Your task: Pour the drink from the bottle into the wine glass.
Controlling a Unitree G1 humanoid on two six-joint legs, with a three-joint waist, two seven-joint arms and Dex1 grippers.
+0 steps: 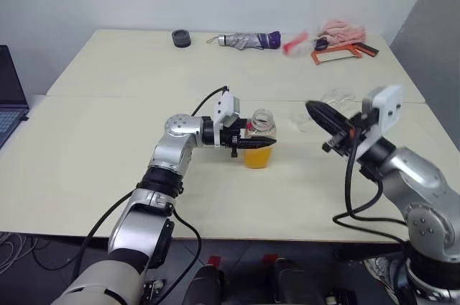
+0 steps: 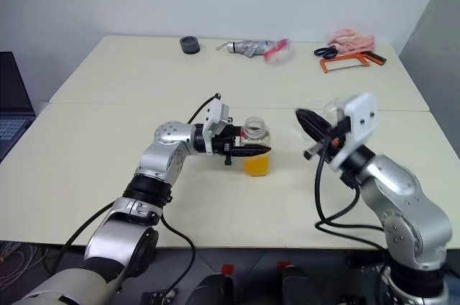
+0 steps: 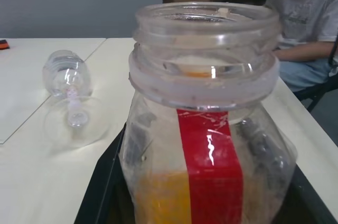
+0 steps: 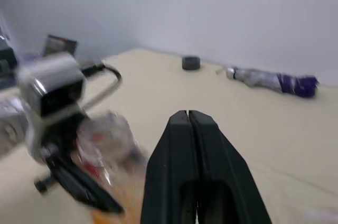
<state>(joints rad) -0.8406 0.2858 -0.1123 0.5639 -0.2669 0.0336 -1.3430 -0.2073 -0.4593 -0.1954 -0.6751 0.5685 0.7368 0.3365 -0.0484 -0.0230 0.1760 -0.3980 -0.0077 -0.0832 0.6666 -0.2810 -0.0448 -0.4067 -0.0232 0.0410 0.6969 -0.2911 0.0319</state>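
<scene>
Bottle (image 1: 259, 141) is uncapped and held above the counter (image 1: 108, 168), gripped by the left hand (image 1: 253, 142), with the drink (image 1: 258, 156) filling its lower part. Beside the bottle the wine glass (image 3: 71, 94) lies tipped over, empty. Right hand (image 1: 321, 117) hovers closed, holding nothing. Pouring appears not yet begun; the glass needs righting.

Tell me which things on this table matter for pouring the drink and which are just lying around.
For the job:
- bottle, cap off, held by the left gripper
- orange drink inside it
- wine glass, lying on its side

Lying about:
- folded umbrella
- black roll
- orange-framed saw
- pink cloth
- laptop
</scene>
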